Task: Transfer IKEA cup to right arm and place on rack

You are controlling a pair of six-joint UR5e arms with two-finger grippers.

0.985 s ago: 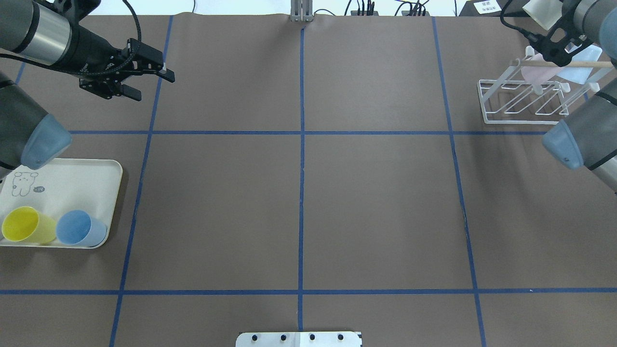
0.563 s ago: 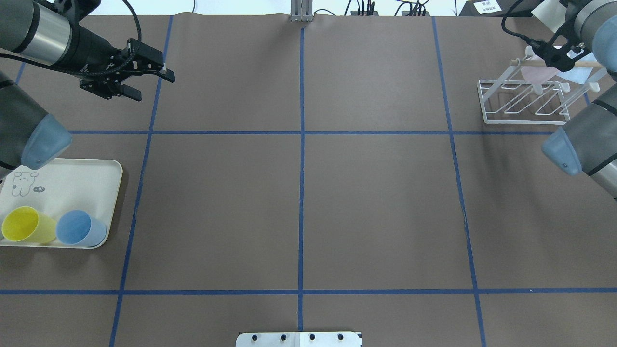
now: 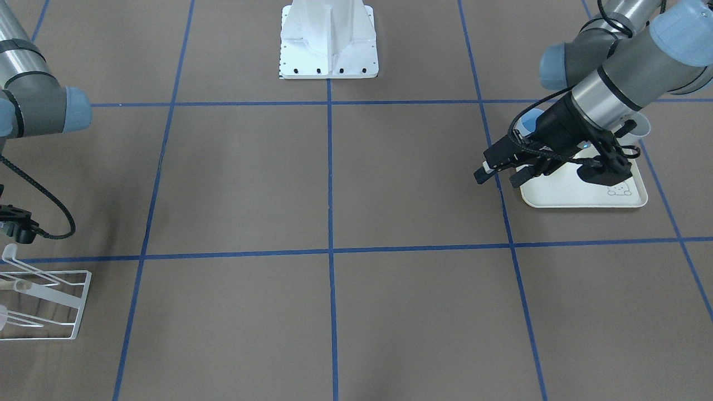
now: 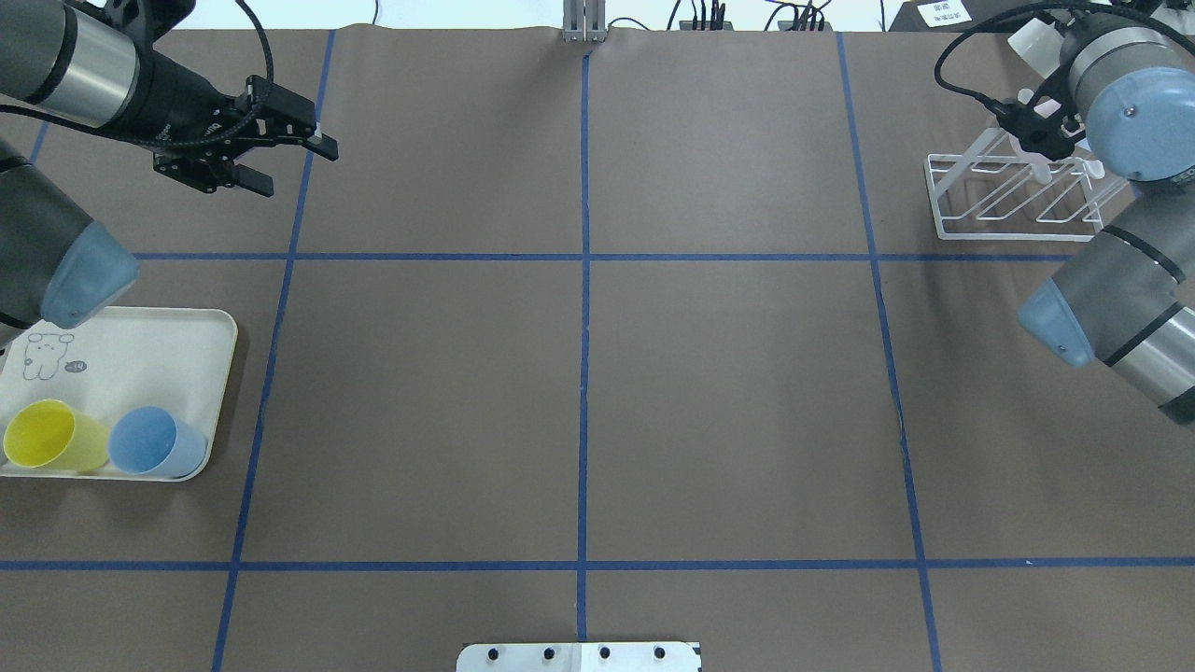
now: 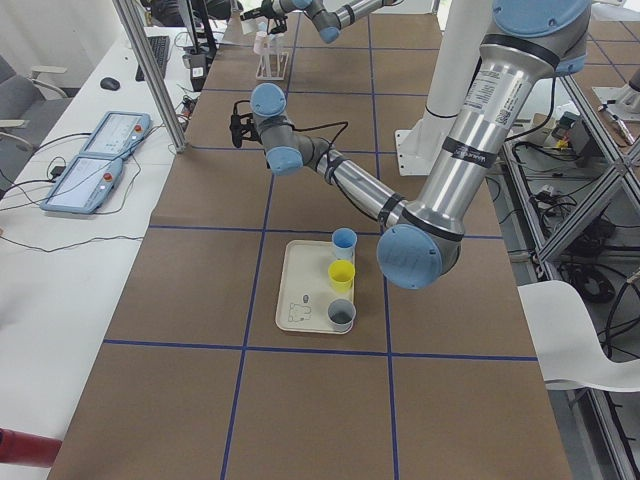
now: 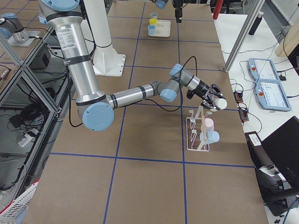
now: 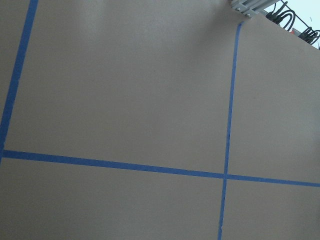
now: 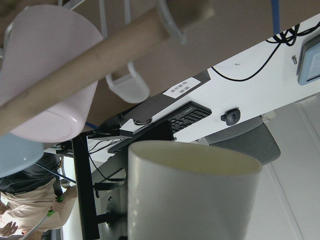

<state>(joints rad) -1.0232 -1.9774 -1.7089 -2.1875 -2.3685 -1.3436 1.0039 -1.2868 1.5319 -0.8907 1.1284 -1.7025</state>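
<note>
While it is clamped between the closed fingers of the right gripper [image 6: 211, 99], the white cup [image 6: 220, 103] hangs clear of the table just above the rack [image 6: 196, 136], near the upper end of the rack's wooden dowel [image 8: 100, 55]. A pink cup [image 6: 208, 125] and a pale blue cup [image 6: 211, 137] sit on the rack. Well apart from the rack, toward the opposite end of the table, the left gripper [image 4: 297, 166] hovers with its fingers spread and nothing between them. Farther still from the rack lies a cream tray [image 4: 140, 341] carrying a yellow cup [image 4: 51, 437] and a blue cup [image 4: 154, 441].
</note>
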